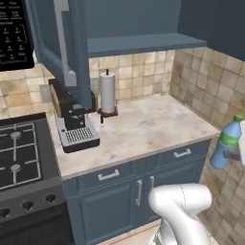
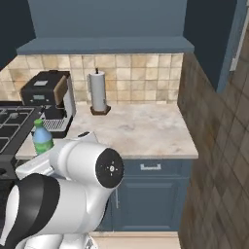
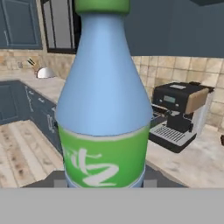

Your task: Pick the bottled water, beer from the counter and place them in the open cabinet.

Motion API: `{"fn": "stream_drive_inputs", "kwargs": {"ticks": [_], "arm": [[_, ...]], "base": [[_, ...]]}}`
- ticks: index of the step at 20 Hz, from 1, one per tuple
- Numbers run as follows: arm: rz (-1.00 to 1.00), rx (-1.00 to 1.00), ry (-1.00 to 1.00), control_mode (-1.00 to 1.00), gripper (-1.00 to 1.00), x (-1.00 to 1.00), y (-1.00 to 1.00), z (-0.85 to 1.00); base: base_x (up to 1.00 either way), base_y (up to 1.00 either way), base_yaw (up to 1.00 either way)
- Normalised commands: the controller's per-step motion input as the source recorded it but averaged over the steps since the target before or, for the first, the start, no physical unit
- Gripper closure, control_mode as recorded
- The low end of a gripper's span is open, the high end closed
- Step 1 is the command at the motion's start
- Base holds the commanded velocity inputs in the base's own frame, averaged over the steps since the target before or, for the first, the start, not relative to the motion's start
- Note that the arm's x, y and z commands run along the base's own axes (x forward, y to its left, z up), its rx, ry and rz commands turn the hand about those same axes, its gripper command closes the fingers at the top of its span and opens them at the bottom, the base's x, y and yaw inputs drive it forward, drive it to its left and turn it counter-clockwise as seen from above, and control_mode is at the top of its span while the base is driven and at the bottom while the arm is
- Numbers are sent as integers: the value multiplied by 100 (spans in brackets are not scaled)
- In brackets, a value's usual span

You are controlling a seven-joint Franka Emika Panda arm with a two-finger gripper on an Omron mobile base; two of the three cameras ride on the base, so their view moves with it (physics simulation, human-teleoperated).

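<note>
The bottled water [image 3: 105, 109], light blue with a green cap and green label, stands upright between my fingers and takes up most of the hand view. My gripper [image 3: 105, 181] is shut on its lower body. In the left base view the bottled water [image 1: 227, 141] hangs in the air to the right of the counter [image 1: 143, 129], past its front corner, with my gripper [image 1: 234, 154] at the frame's edge. The bottled water's top [image 2: 42, 137] peeks out behind my arm. The open cabinet's shelf [image 1: 139, 44] is above the counter, its door [image 1: 62, 48] swung left. The beer is out of view.
A black coffee machine [image 1: 72, 119] and a paper towel holder [image 1: 107, 93] stand on the counter. A stove [image 1: 21, 153] adjoins it on the left, with a microwave [image 1: 14, 33] above. A tiled side wall [image 1: 210, 81] closes the counter's right end.
</note>
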Motion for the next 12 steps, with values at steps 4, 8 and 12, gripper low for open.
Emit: {"fn": "stream_drive_inputs", "kwargs": {"ticks": [4,8,12], "arm": [[0,0,0,100,100,0,0,0],[0,0,0,100,100,0,0,0],[0,0,0,100,100,0,0,0]], "base": [[10,-67,51],[13,-39,38],[39,-4,12]]}}
